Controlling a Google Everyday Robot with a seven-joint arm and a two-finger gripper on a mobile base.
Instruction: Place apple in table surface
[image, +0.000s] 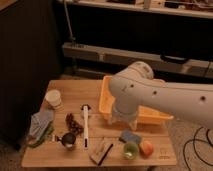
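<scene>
The light wooden table surface (55, 159) stands before dark shelving; the apple (146, 148) rests on it near the front right edge, just beside the green cup (131, 150); the gripper (124, 119) hangs at the front wall of the orange bin (106, 95), whether holding anything I cannot tell

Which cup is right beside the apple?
The small green cup, close beside the apple at the table front corner. The white cup and metal cup sit far away. The gripper hangs by the orange bin.
</scene>
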